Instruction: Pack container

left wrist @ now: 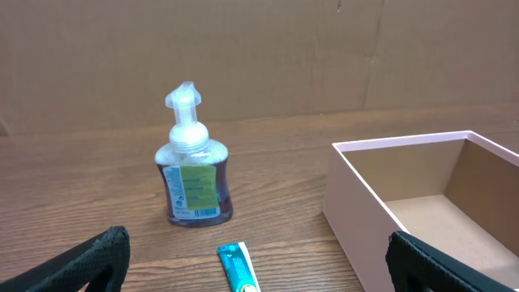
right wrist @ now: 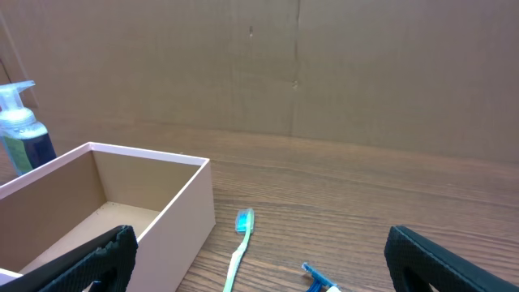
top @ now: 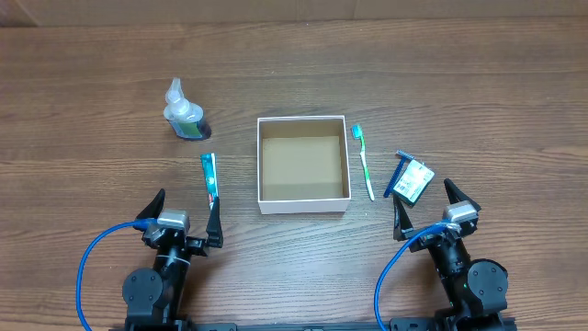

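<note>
The container (top: 260,165), a shallow square cardboard box with white walls and brown inside, stands mid-table with nothing in it; it also shows in the left wrist view (left wrist: 357,182) and right wrist view (right wrist: 190,203). A teal toothpaste tube (top: 210,177) lies left of it, also in the left wrist view (left wrist: 238,266). A green toothbrush (top: 364,158) lies right of it, also in the right wrist view (right wrist: 238,243). A blue razor (top: 401,172) and a small packet (top: 418,181) lie further right. My left gripper (top: 184,213) and right gripper (top: 430,205) are open and hold nothing, near the front edge.
A clear pump bottle (top: 183,115) with dark liquid stands at the back left, also seen in the left wrist view (left wrist: 192,174) and right wrist view (right wrist: 20,130). A brown cardboard wall rises behind the table. Blue cables loop beside both arm bases.
</note>
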